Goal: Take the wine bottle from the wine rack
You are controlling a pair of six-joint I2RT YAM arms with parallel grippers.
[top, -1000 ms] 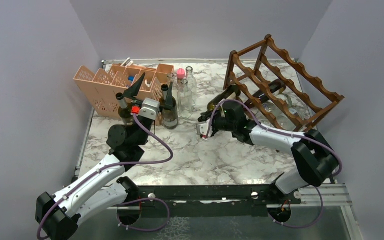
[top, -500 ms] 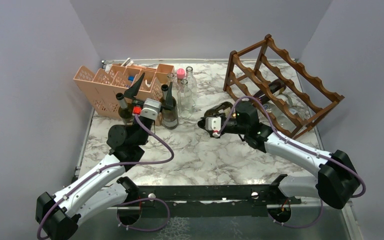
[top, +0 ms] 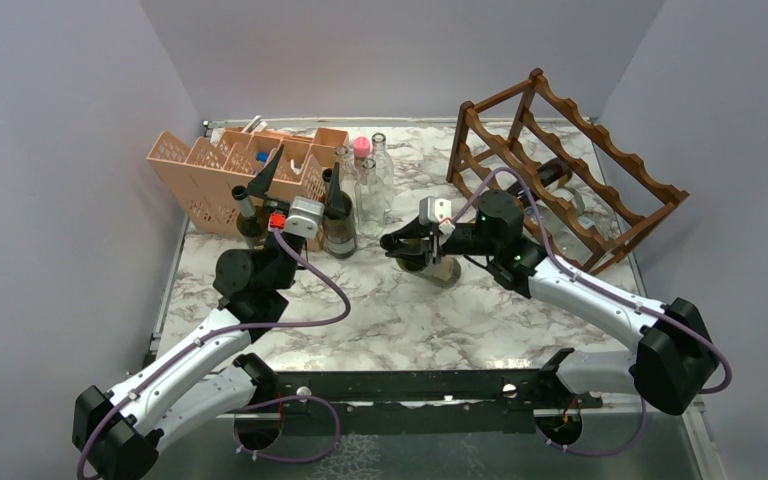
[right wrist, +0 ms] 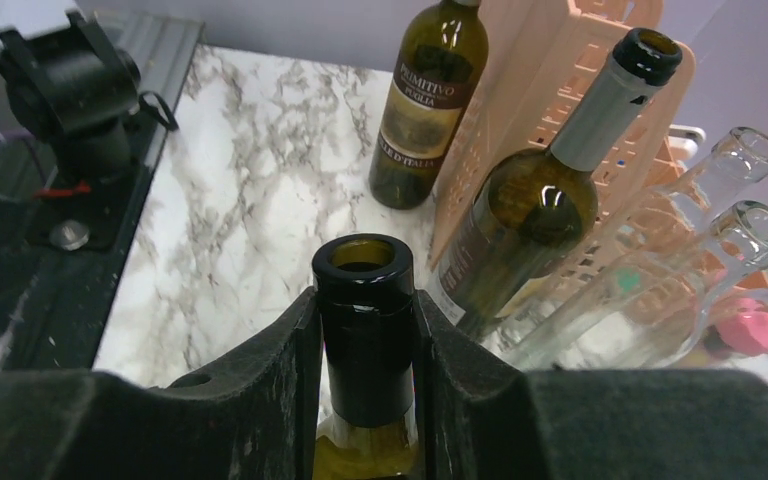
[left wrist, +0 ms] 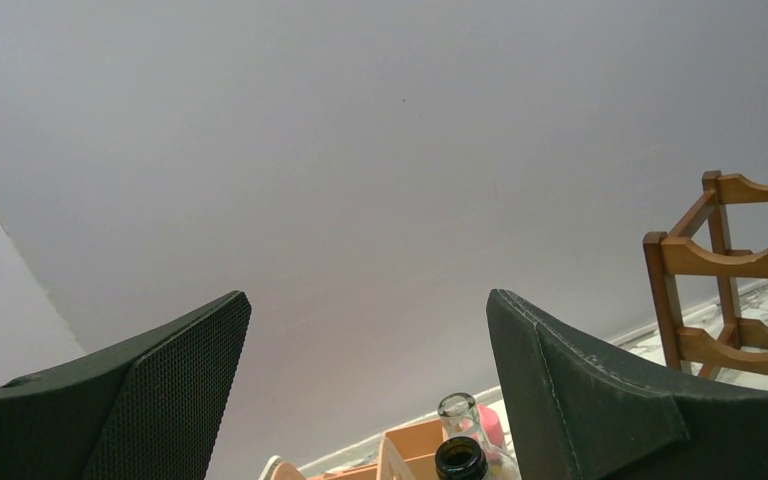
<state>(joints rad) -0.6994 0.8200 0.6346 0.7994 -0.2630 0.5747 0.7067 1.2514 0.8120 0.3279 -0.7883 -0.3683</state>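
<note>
Bottle (right wrist: 362,300): neck clamped between right gripper (top: 407,245) jaws, held apart from rack (top: 460,140) behind jaws. Left gripper (left wrist: 365,320): jaws spread wide, wall seen beyond.

White-and-grey marbled bench (top: 390,320), walled on three sides. Far right corner: dark reddish-brown wine rack (top: 600,150), standing on the surface at an angle to the edges. Far left: peach-pink lattice organiser (top: 200,165). Just in front of it, two dark bottles (top: 339,232) upright. Between organiser and rack, clear glass bottles (top: 369,200) upright in a cluster, a pink-capped one (top: 362,148) behind.
</note>
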